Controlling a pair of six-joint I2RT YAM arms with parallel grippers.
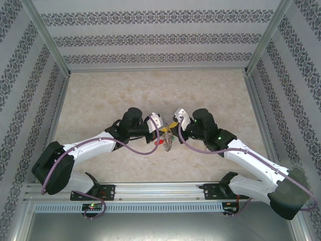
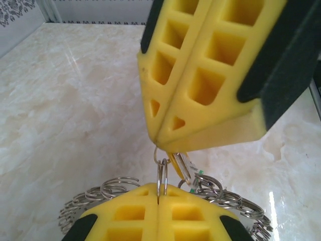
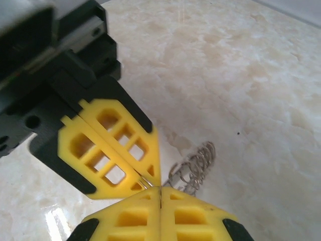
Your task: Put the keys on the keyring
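left end effector [image 2: 158, 195]: yellow, gridded, pinched shut on one thin silvery link of the keyring [image 2: 113, 190] | right end effector [image 2: 163, 142]: closed tight on yellow key [image 2: 179, 165] | keyring: round, fringed with wire loops, over the middle of the glossy marbled tabletop [image 2: 75, 100]

This is a robotics lab test cell. Two white-and-black arms, the left arm [image 1: 85, 150] and the right arm [image 1: 251, 163], are bolted to an aluminium rail [image 1: 160, 190] at the near edge of a marble-look counter [image 1: 100, 95]. Aluminium posts [image 1: 47, 35] frame walls [image 1: 155, 40] papered in striped damask. Purple cables [image 1: 133, 149] trail along the arms. The left hand [image 2: 159, 191] and the right hand [image 3: 159, 190] have yellow lattice fingers.
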